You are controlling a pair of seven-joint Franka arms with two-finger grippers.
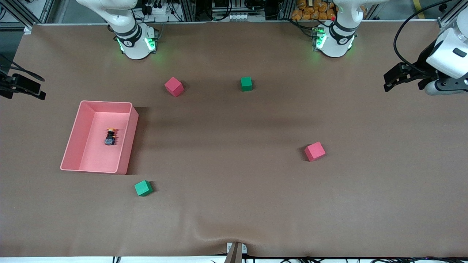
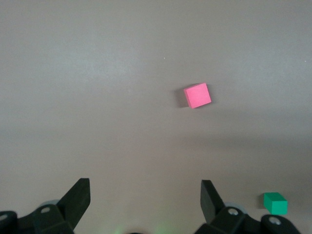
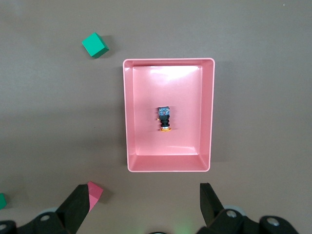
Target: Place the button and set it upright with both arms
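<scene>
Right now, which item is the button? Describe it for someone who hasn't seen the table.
Find the pink tray toward the right arm's end of the table. The button lies on its side on the tray floor, alone inside. Unlike the red and green cubes outside, it is tiny, with an orange cap on a dark body.

No readable txt, labels, brand marks, nos. or signs in any view. Dark round marks on both arm bases, too small to read.
</scene>
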